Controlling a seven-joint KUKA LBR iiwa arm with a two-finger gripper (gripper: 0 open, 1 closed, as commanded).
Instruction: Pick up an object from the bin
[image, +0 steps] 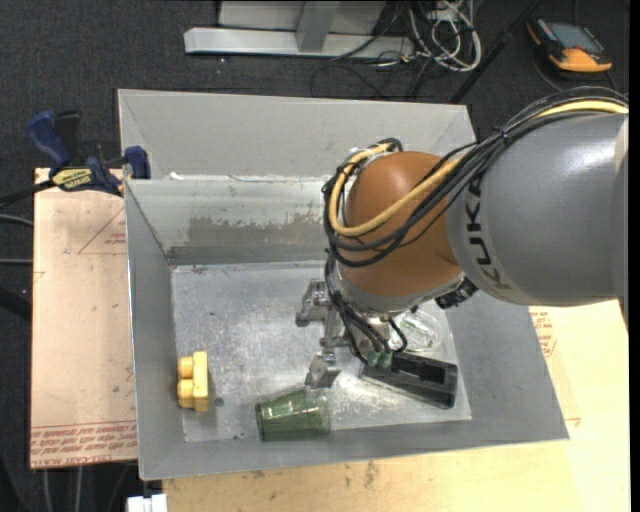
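Nearest the front wall, a dark green cup (292, 417) lies on its side on the floor of the bin (250, 205), its long axis running left to right along that wall; which end is the mouth I cannot tell. The hand (322, 375) hangs low, just above its right end, spread or pressed together, I cannot tell. Nothing is lifted, so the grasp and raise are left. Just beside it to the right lies a flat black bar (415, 377); a yellow block (195, 382) sits well apart to the left.
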